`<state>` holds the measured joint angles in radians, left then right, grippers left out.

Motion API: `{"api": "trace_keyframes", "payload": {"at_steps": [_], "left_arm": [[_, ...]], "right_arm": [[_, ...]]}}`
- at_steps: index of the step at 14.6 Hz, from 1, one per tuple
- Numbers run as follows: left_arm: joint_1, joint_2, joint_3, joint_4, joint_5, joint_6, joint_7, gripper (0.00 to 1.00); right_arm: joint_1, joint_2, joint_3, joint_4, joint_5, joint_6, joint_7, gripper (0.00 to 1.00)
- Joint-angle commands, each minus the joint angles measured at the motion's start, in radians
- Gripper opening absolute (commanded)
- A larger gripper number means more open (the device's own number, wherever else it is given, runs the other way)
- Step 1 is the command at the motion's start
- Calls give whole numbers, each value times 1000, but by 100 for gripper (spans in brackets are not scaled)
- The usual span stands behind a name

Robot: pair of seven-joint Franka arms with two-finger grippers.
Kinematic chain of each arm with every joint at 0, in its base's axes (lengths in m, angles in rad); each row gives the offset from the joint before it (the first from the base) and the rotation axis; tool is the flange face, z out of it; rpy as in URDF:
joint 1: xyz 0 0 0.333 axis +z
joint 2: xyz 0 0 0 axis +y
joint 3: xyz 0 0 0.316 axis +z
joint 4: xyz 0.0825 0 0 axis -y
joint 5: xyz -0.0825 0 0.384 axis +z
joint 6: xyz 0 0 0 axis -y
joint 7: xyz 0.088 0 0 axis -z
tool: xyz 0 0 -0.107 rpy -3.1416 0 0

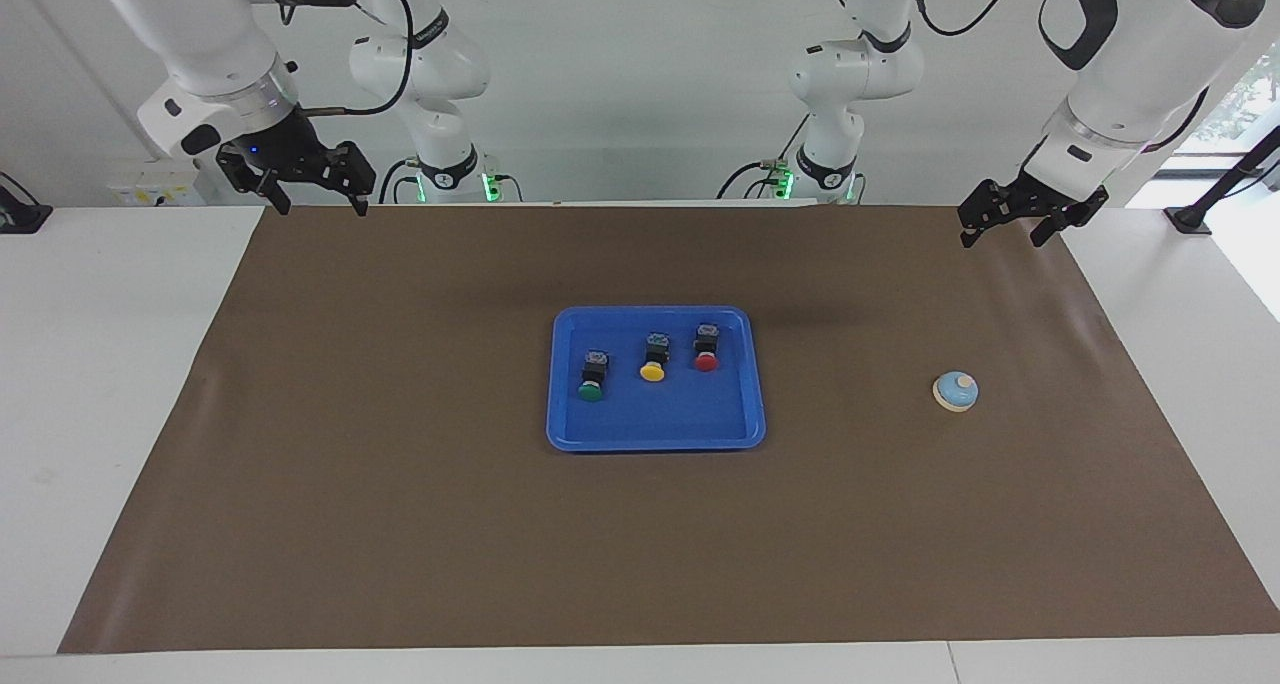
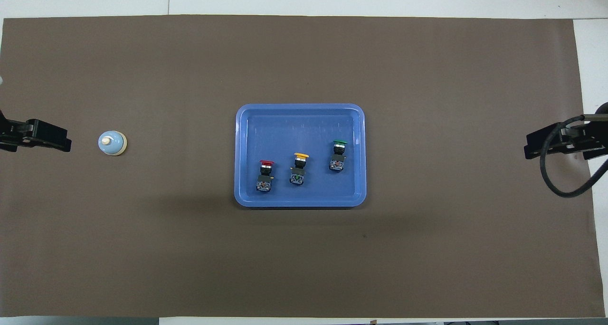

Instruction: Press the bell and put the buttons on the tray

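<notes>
The blue tray (image 1: pixel 655 442) (image 2: pixel 300 107) lies mid-table on the brown mat. Three buttons rest in it on their sides: red (image 1: pixel 706 362) (image 2: pixel 266 163), yellow (image 1: pixel 652 371) (image 2: pixel 301 156) and green (image 1: pixel 590 389) (image 2: pixel 339 142). The bell (image 1: pixel 956 391) (image 2: pixel 112 143) stands on the mat toward the left arm's end. My left gripper (image 1: pixel 1003 236) (image 2: pixel 52 140) hangs open and empty over the mat's edge at that end, apart from the bell. My right gripper (image 1: pixel 322 207) (image 2: pixel 536 145) hangs open and empty over the mat's edge at the right arm's end.
The brown mat (image 1: pixel 400 524) covers most of the white table (image 1: pixel 100 384). A black cable (image 2: pixel 565 173) loops beside the right gripper. A black stand foot (image 1: pixel 1190 219) sits on the table off the mat at the left arm's end.
</notes>
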<state>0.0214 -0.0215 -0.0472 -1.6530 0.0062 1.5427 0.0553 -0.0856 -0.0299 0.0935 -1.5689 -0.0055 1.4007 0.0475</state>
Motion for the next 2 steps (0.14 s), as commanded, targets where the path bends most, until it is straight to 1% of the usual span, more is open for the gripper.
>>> {"api": "trace_keyframes", "payload": {"at_steps": [1, 2], "left_arm": [[-11, 3, 4, 9, 11, 10, -5, 100], [-11, 3, 4, 10, 11, 10, -8, 100]], "right_arm": [[-16, -11, 8, -7, 18, -14, 9, 100], [-16, -11, 8, -7, 18, -14, 9, 100]]}}
